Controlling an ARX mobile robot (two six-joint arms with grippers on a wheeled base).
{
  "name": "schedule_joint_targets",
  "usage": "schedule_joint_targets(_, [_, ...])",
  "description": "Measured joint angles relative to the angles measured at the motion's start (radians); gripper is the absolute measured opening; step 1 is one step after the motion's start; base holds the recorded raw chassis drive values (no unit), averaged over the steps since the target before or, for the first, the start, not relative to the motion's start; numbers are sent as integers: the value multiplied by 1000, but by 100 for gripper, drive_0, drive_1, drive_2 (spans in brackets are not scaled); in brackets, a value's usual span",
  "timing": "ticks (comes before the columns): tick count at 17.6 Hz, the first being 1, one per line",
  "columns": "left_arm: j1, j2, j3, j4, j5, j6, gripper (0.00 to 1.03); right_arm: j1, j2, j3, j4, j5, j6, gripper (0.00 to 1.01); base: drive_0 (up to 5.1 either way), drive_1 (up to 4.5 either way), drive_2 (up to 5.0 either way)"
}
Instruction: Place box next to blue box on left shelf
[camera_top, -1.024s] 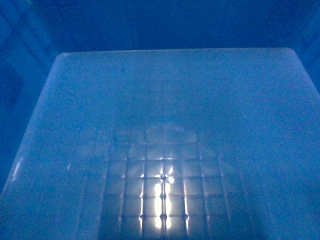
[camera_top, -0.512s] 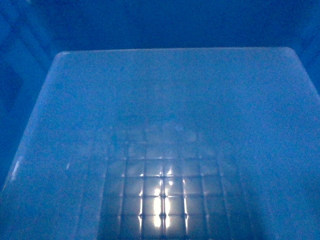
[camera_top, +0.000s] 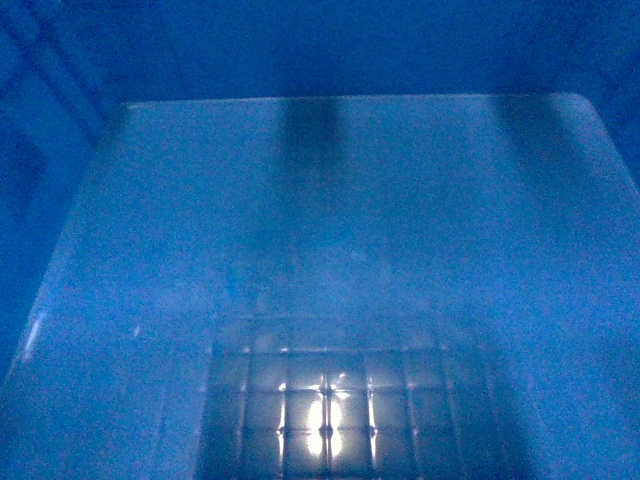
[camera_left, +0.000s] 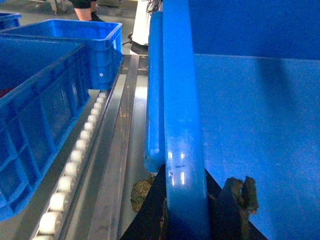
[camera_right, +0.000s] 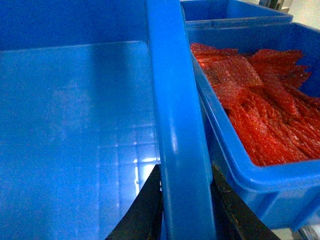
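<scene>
The large open-topped bright-blue plastic crate (camera_top: 330, 250) filled the head view, its grid-embossed floor catching a glare low in the middle and nothing else visible past its walls. It hung between the two arms. The left end effector (camera_left: 200, 205) was clamped on the crate's left rim, one dark finger outside the lip and one inside; the right end effector (camera_right: 185, 210) gripped the right rim the same way, its fingers straddling the thick lip.

Off the crate's left side ran a metal roller track (camera_left: 75, 165), and beyond it stood two more blue ribbed crates (camera_left: 45, 115) in a row. Just beside the right rim, nearly touching it, sat another blue crate filled with crumpled red film pieces (camera_right: 260, 100).

Both arms shared the load evenly, so neither was nearer. The placement spot, judging from the task, lay to the left across the roller track, so the carried crate likely needed to travel sideways that way, rim kept level.
</scene>
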Motion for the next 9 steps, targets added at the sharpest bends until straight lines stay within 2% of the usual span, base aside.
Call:
schedule_joint_targets(2, [0, 0, 0, 1, 0, 0, 8, 0, 0, 0, 1, 2, 0, 18, -2, 410, -414])
schedule_joint_targets(9, [0, 3, 0, -1, 0, 0, 8, 0, 3, 0, 1, 1, 0, 18, 0, 0, 0])
